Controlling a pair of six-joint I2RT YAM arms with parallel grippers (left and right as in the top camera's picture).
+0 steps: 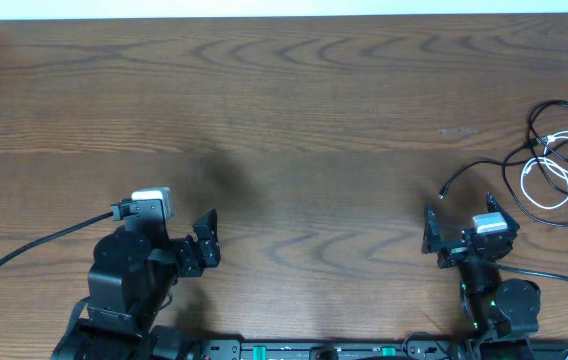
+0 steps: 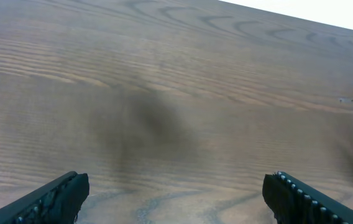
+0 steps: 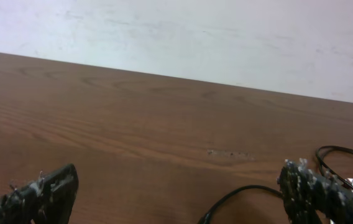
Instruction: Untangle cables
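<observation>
Overhead view: shows untangling not yet started, black cable [image 1: 564, 103] and white cable [image 1: 567, 168] lying overlapped near, right of right gripper [image 1: 462, 212], untouched, with it and left gripper [image 1: 207, 240] both spread wide, empty.

This is looking like a robotics lab or test bench: two black robot arms are standing at the lower edge of the overhead view, one at lower left [image 1: 129, 275] and one at lower right [image 1: 494, 290], with a black rail [image 1: 294, 350] showing small green lights along the bottom centre. A bare wood-grain table [image 1: 294, 90] is filling nearly the whole frame, and a plain, scuffed white wall [image 3: 226, 37] is running across the top of the right wrist view.
</observation>
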